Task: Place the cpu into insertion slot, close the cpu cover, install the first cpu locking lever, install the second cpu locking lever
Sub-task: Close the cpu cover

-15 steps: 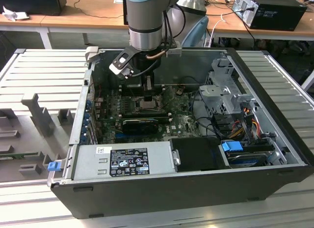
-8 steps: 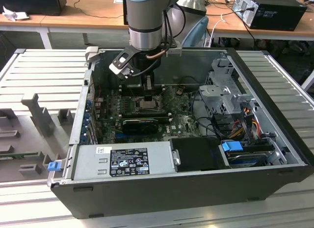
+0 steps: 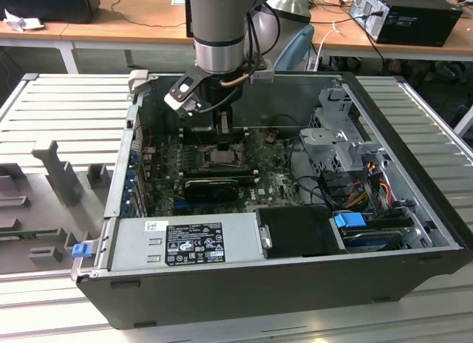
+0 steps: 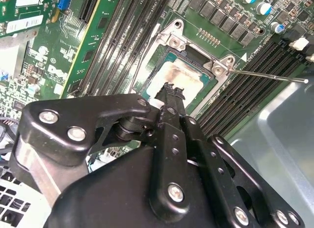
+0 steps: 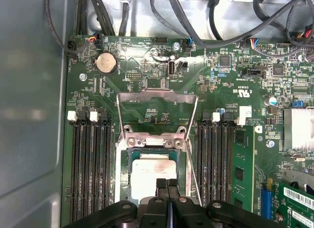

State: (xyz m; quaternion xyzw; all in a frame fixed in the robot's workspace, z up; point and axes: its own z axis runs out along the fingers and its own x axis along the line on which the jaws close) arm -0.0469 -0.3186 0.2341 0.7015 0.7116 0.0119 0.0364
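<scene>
**A:** Any writing to read?

**B:** A white-and-black printed label (image 3: 194, 243) sits on the grey metal power supply box (image 3: 140, 243), at the near side of the open black computer case (image 3: 295, 284). Its print is too small to tell. The green circuit board (image 5: 147, 75) carries fine white lettering beside its parts.

**A:** Where is the chip?

**B:** The small flat square cpu (image 5: 152, 174) lies with its silvery-tan face up in the square dark insertion slot (image 5: 123, 179). In the exterior view that is toward the far middle of the case.

**A:** Which way does it run?

**B:** It is square, so it has no long axis. Its edges run parallel to the long black memory slots (image 5: 91, 169) that flank the socket on both sides.

**A:** And the frame plate?

**B:** The thin silvery metal cpu cover (image 5: 157, 94) stands swung up. It is hinged at the slot's edge toward the round silver coin battery (image 5: 105, 63), and green board shows through its window. In the second wrist view a thin steel locking lever (image 4: 267, 75) juts from a socket corner across the memory slots.

**A:** The jaws?

**B:** The black two-finger gripper (image 5: 168, 185) hangs over the cpu, clenched, with its fingertips pressed together. I cannot tell whether they touch the chip's face.
</scene>
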